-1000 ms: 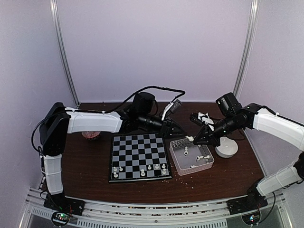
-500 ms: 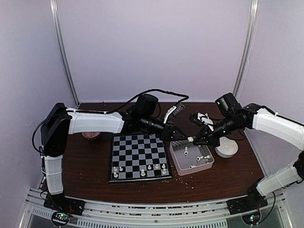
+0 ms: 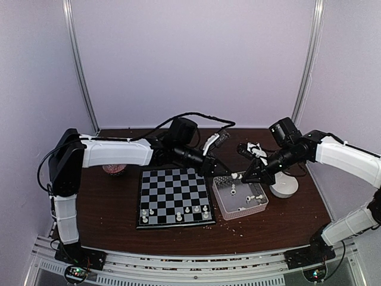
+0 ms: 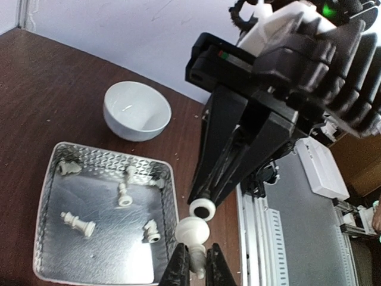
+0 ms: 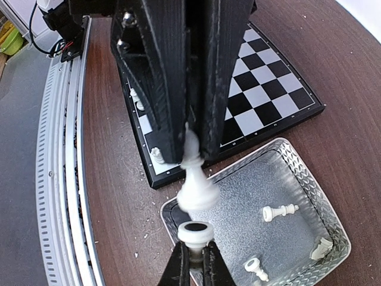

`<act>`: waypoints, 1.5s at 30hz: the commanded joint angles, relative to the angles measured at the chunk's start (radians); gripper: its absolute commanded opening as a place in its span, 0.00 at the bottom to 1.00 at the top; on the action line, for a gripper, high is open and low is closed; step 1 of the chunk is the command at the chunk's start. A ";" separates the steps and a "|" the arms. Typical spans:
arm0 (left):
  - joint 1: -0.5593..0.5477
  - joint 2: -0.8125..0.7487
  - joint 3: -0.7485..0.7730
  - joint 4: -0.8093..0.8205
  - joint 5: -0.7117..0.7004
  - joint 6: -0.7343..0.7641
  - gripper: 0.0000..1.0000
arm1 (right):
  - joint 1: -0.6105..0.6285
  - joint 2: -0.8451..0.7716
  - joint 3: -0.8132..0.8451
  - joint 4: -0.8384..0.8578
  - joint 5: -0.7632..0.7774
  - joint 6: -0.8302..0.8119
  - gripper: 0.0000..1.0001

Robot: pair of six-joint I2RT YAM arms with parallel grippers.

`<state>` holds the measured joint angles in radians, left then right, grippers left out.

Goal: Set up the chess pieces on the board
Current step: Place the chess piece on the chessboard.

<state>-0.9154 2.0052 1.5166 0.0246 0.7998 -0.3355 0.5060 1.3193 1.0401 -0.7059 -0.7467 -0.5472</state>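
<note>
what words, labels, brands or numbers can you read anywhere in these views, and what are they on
None: no readable text shows in any view.
The board, the chess pieces, the clear tray and the white bowl are unmarked.
The white box beyond the table edge shows no print that can be made out.
The right arm's housing shows only a green light, no letters.

Left arm (image 3: 116,152) is stretching rightward, right arm (image 3: 345,154) is stretching leftward, tips facing each other at close range. Left gripper (image 4: 194,262) is pinching a chess piece (image 4: 192,231), fingers closed. Right gripper (image 5: 192,256) is clamping a second chess piece (image 5: 194,233).
</note>
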 commanded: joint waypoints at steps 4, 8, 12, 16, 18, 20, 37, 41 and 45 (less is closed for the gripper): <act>0.013 -0.231 -0.017 -0.436 -0.243 0.233 0.00 | 0.000 0.029 -0.031 0.013 -0.001 -0.010 0.00; 0.005 -0.339 -0.075 -0.707 -0.397 0.325 0.00 | -0.006 0.046 -0.022 0.015 0.000 -0.007 0.00; 0.000 -0.417 -0.130 -0.895 -0.527 0.351 0.00 | -0.006 0.061 -0.017 0.015 0.008 -0.007 0.00; -0.003 -0.465 -0.190 -0.974 -0.605 0.334 0.00 | -0.007 0.072 -0.015 0.010 0.014 -0.009 0.00; -0.006 -0.464 -0.218 -0.983 -0.602 0.325 0.00 | -0.007 0.074 -0.016 0.010 0.016 -0.009 0.00; -0.013 -0.450 -0.242 -0.985 -0.605 0.323 0.00 | -0.007 0.079 -0.014 0.008 0.018 -0.008 0.01; -0.094 -0.287 -0.281 -0.955 -0.702 0.333 0.00 | -0.007 0.087 -0.015 -0.009 0.015 -0.014 0.01; -0.099 -0.270 -0.306 -0.917 -0.699 0.328 0.00 | -0.008 0.092 -0.013 -0.012 0.014 -0.015 0.01; -0.099 -0.265 -0.333 -0.866 -0.699 0.326 0.02 | -0.007 0.091 -0.012 -0.013 0.013 -0.015 0.01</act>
<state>-1.0111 1.7271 1.2037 -0.9104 0.1074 -0.0093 0.5034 1.4029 1.0206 -0.7074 -0.7380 -0.5526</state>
